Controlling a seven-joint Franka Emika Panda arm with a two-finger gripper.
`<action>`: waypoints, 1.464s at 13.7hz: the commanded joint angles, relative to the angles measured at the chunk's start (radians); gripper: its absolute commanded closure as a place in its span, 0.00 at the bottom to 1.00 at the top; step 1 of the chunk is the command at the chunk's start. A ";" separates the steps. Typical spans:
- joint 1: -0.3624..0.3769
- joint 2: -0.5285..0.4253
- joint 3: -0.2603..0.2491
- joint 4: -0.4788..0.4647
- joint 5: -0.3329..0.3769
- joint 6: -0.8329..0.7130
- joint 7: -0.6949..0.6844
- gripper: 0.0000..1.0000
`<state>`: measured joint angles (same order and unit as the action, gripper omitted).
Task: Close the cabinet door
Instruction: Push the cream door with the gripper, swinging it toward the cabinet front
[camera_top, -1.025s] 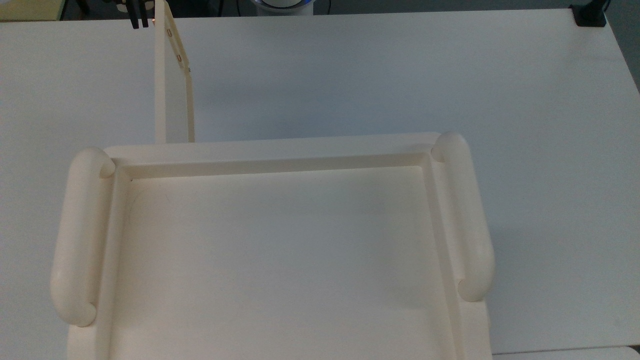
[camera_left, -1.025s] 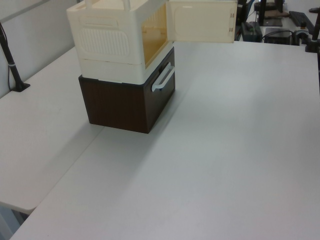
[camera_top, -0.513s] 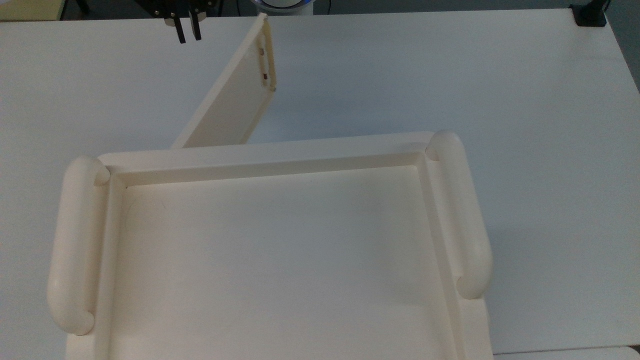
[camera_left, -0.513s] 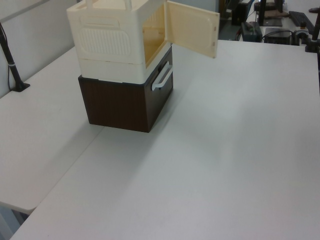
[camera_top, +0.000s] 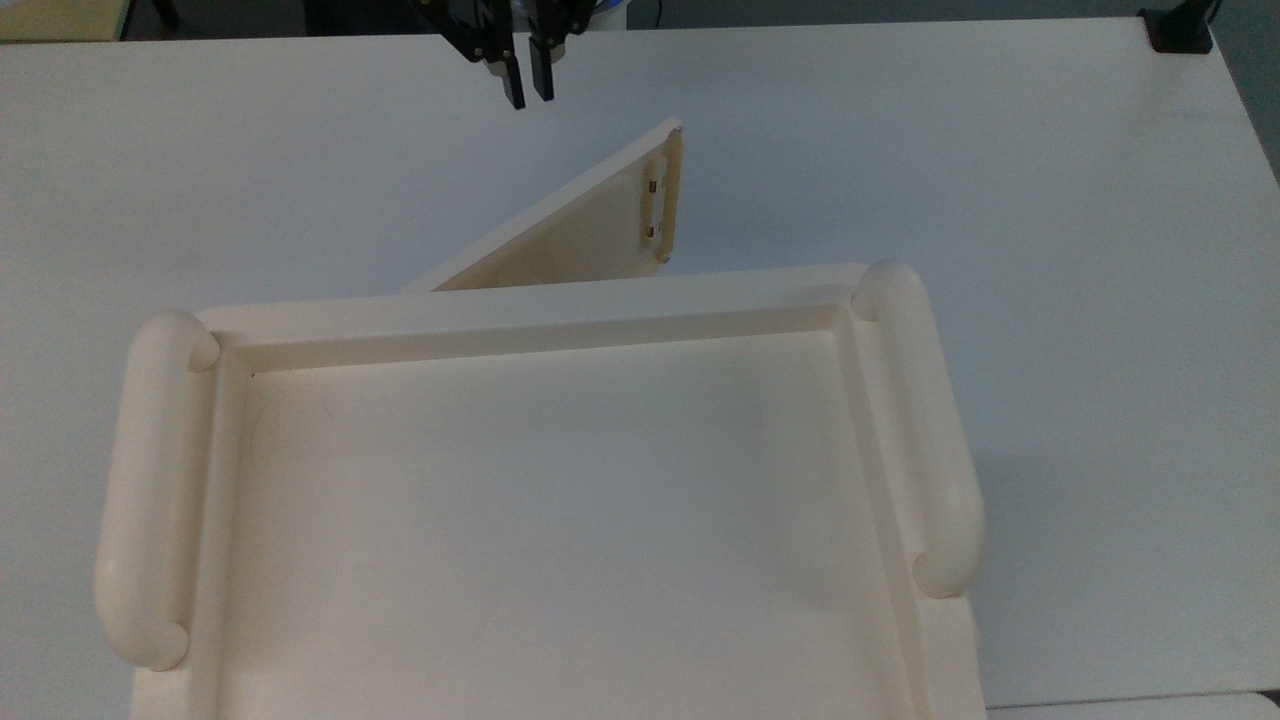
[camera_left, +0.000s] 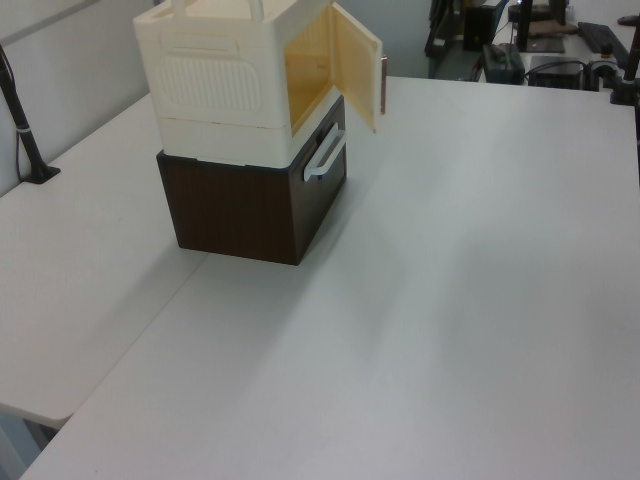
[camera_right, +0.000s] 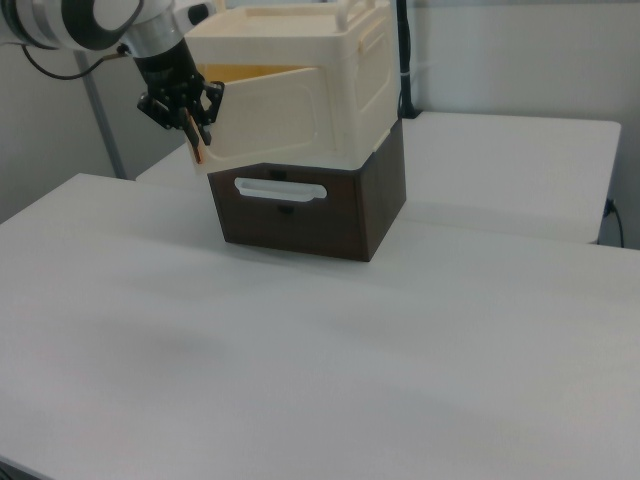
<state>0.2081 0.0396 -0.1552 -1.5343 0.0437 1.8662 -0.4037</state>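
Observation:
The cabinet door (camera_top: 570, 235) is a thin cream panel standing partly open, hinged at the top view's left. Its slim bar handle (camera_top: 672, 195) with small brownish fixings is at the free edge. In the left view the door (camera_left: 357, 55) angles out from the cream cabinet (camera_left: 215, 80), whose yellowish inside shows behind it. My gripper (camera_top: 528, 88) hangs at the top edge of the top view, up and left of the door's free edge, with white table showing between them. Its dark fingers sit close together and hold nothing. In the right view the gripper (camera_right: 193, 135) is beside the door (camera_right: 270, 120).
The cabinet's recessed top (camera_top: 520, 305) with rounded side rails fills the lower top view. The cabinet stands on a dark brown drawer unit (camera_left: 240, 205) with a white handle (camera_left: 325, 155). Bare white table (camera_top: 1000, 150) surrounds it. A black clamp (camera_top: 1180, 30) sits at the far corner.
The door has swung from straight out towards the cabinet front, its free edge moving to the top view's right. My gripper has moved rightward along the top edge after it.

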 joint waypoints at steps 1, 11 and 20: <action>0.054 0.077 -0.012 0.053 0.016 0.132 0.118 0.80; 0.135 0.207 -0.014 0.060 -0.007 0.488 0.368 0.91; 0.122 0.301 -0.024 0.166 -0.015 0.596 0.451 0.91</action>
<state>0.3278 0.3201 -0.1673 -1.4044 0.0403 2.4275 0.0145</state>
